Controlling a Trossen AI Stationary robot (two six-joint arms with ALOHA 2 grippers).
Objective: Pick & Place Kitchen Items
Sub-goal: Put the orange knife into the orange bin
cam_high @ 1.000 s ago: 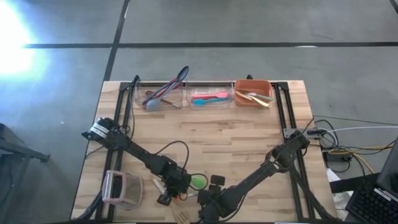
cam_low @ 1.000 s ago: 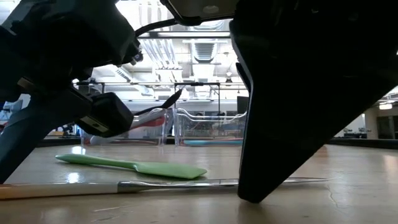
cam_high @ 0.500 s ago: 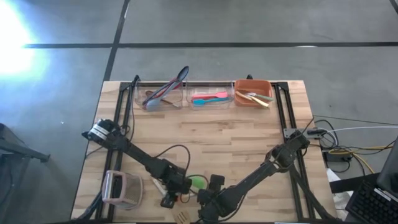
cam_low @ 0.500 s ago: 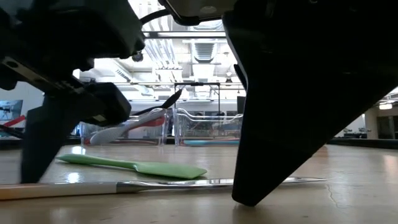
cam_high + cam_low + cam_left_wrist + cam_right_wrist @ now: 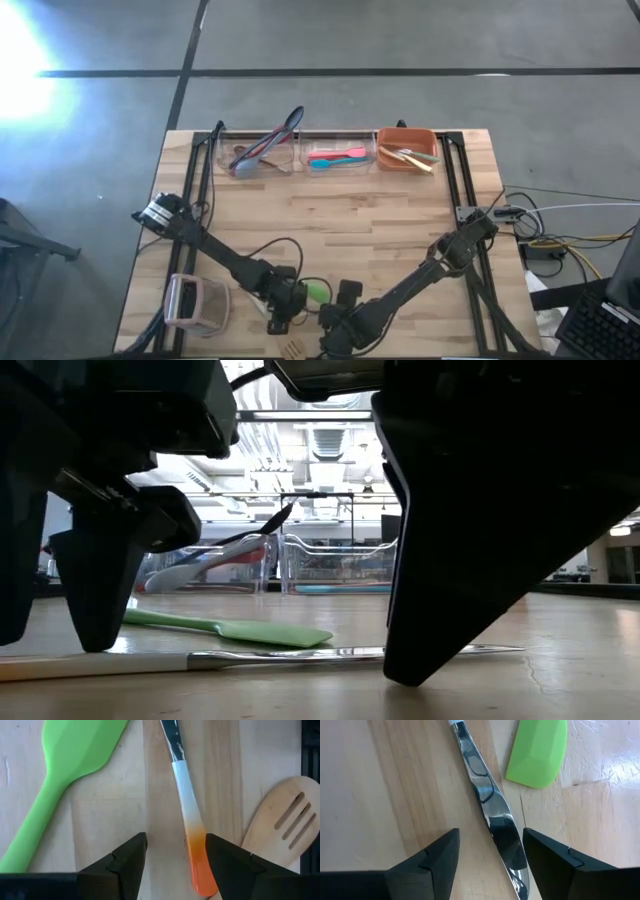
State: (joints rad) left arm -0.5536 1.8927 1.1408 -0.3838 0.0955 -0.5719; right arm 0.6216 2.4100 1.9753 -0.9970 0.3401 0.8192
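A knife (image 5: 300,655) with a steel blade (image 5: 485,795) and a white-to-orange handle (image 5: 187,805) lies flat on the table near its front edge. My left gripper (image 5: 176,840) is open, pointing down, with one finger on each side of the handle; the orange end lies close to one finger. My right gripper (image 5: 490,837) is open astride the blade. A green spatula (image 5: 317,291) lies flat just beyond the knife. A wooden slotted turner (image 5: 285,827) lies beside the handle.
Two clear bins (image 5: 258,155) (image 5: 338,157) and an orange bin (image 5: 406,150) with utensils stand along the far edge. A boxy pinkish-white handled object (image 5: 195,303) sits near left. Bare wood lies mid-table. A cable loops by the left arm (image 5: 270,245).
My left gripper has rolled about its wrist, shifted slightly toward the near edge and opened, so its fingers now stand on either side of the knife's handle. The knife and the green spatula have stayed flat in place.
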